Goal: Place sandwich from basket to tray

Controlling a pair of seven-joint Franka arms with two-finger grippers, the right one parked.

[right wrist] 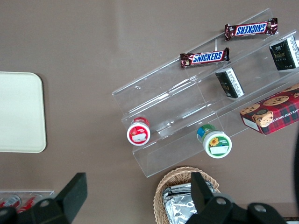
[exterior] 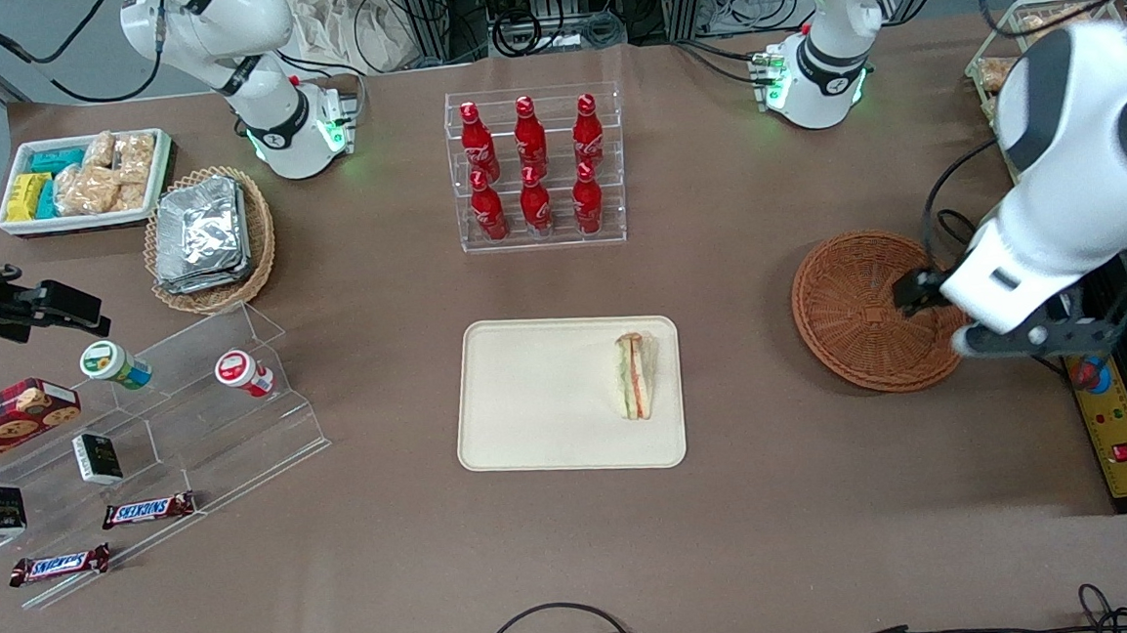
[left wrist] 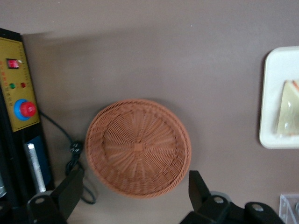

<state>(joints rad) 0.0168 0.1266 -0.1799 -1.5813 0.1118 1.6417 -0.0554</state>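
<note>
- Sandwich (exterior: 635, 375): lies on the tray (exterior: 529, 397), close to the tray edge that faces the basket (exterior: 862, 310). The layered filling faces up toward the front camera. The placement appears complete.
- Basket: rests on the tabletop (exterior: 780, 499), toward the working arm's end. The weave is bare, with nothing in it.
- Pincer (left wrist: 133, 198): hangs above the basket. Its two fingers (left wrist: 70, 189) stand wide apart and hold nothing; the basket shows between them.
- Handling estimate: the sandwich is probably light and soft. White bread dents under pressure, and the loose layers can slide or splay apart.
- Grip advice, should a regrasp be required: take hold across the two bread faces, near the middle of the wedge. Use light closing force. Avoid the thin pointed end, which would likely crush or tear.
- Front view only: shows the whole tray, the full outline of the sandwich, and the arm's position over the basket. The fingers are mostly hidden under the arm here.
- Left wrist view only: shows the finger spread and the empty basket interior (left wrist: 138, 148) plainly. Only one tray edge (left wrist: 280, 98) and part of the sandwich (left wrist: 288, 109) appear.
- Right wrist view: shows one bare tray end (right wrist: 21, 112); neither the sandwich nor the basket is in view.
</note>
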